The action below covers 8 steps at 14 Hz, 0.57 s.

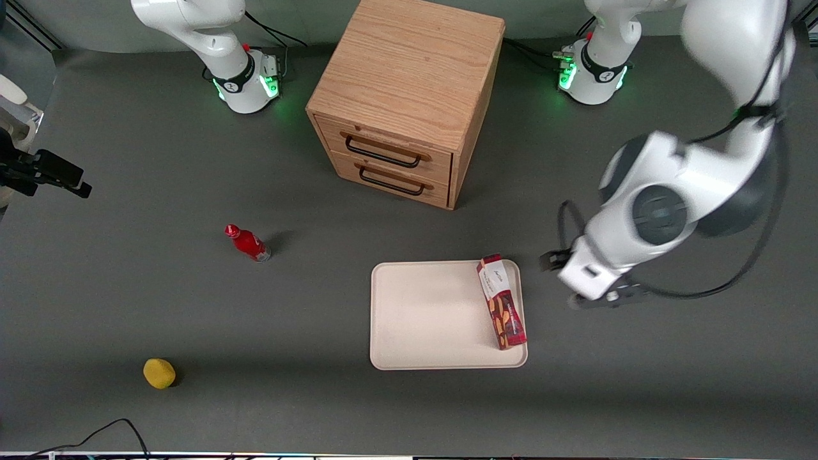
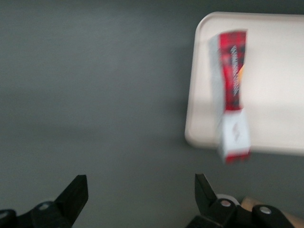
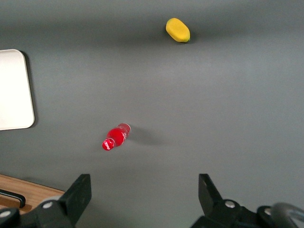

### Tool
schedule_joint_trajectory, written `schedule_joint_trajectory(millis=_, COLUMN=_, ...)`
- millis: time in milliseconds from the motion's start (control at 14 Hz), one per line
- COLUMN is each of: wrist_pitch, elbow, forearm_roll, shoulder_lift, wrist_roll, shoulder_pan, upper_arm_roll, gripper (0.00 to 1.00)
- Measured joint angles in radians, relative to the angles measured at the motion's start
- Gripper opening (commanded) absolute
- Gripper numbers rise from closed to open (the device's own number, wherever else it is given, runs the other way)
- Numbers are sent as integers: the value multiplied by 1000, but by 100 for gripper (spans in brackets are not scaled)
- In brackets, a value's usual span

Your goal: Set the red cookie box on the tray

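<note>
Since the box (image 1: 501, 301) lies flat on the tray (image 1: 428, 319) along its edge nearest the gripper (image 1: 591, 295), placing looks done. Gripper hangs just beside the tray, fingers (image 2: 76, 192) spread, holding nothing. Next up is probably just backing off.

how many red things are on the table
2. The red cookie box lies on the tray, beside the open gripper. The small red bottle stands on the table toward the parked arm's end.
</note>
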Motion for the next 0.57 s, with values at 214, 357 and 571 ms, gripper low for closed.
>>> schedule_joint_trajectory(millis=214, wrist_pitch=-254, elbow=-6, forearm_roll=-115, shoulder_lift=-232, wrist_roll=357, shoulder_pan=9, upper_arm_roll=241, gripper=100)
schedule_joint_trajectory(millis=357, wrist_pitch=-300, elbow=-53, forearm_roll=-124, shoulder_lift=-322, wrist_roll=478, shoulder_pan=11, upper_arm_roll=319, gripper=100)
schedule_joint_trajectory(millis=571, wrist_pitch=-313, elbow=-96, forearm_roll=-131, shoulder_lift=-370, wrist_roll=508, shoulder_pan=9, upper_arm_roll=344, gripper=100)
